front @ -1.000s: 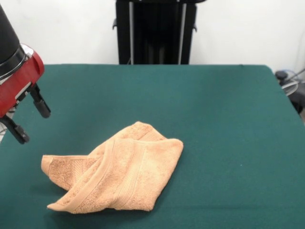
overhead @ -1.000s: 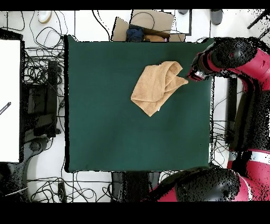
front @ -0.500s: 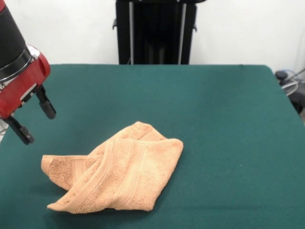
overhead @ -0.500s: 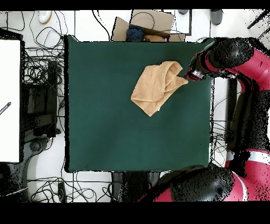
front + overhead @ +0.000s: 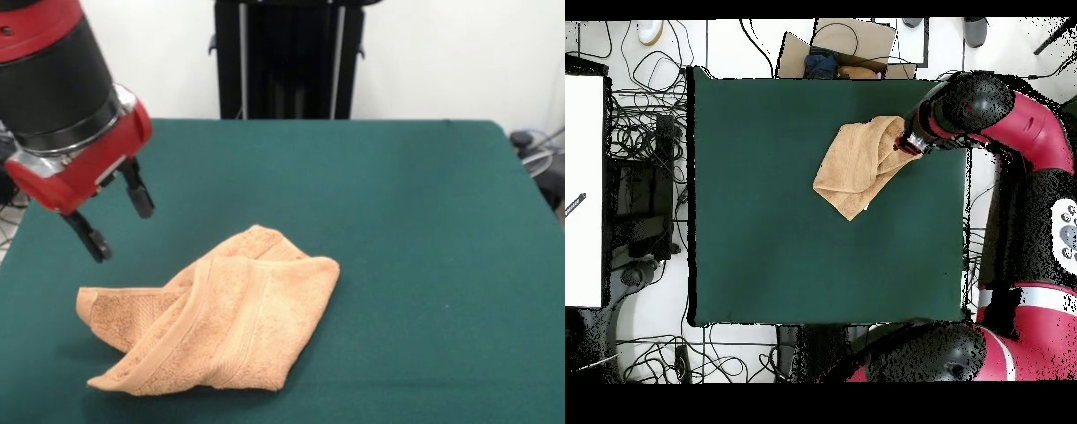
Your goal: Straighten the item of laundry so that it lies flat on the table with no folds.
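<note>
The orange-tan towel (image 5: 216,320) lies crumpled and folded over itself on the green table (image 5: 415,230), near the front left in the front view. A woven band runs diagonally across its top fold. In the overhead view the towel (image 5: 855,165) sits near the far right part of the table (image 5: 765,230). My gripper (image 5: 119,225) hangs open and empty above the table, just beyond the towel's left corner. In the overhead view the gripper (image 5: 910,142) overlaps the towel's right corner.
The black robot pedestal (image 5: 287,57) stands behind the table's far edge. A cardboard box (image 5: 840,50) and tangled cables (image 5: 640,150) lie on the floor around the table. A white board (image 5: 583,190) stands at the left.
My gripper has moved in from the table's side edge toward the towel, now over its corner. The towel has not moved.
</note>
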### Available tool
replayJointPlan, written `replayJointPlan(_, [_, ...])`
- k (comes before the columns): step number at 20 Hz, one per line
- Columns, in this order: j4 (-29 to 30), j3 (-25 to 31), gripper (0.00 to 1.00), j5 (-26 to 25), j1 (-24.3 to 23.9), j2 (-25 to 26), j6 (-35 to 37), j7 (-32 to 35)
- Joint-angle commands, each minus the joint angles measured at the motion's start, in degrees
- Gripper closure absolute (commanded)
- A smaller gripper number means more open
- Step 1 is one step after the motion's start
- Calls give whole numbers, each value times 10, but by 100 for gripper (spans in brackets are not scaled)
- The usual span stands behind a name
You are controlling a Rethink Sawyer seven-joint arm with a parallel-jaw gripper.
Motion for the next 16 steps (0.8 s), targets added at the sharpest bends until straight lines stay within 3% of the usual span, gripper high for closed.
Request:
replayJointPlan(1, [148,-21,0,8,23,-20,-110,200])
replayJointPlan(16, [198,-33,0,23,32,-31,-174,211])
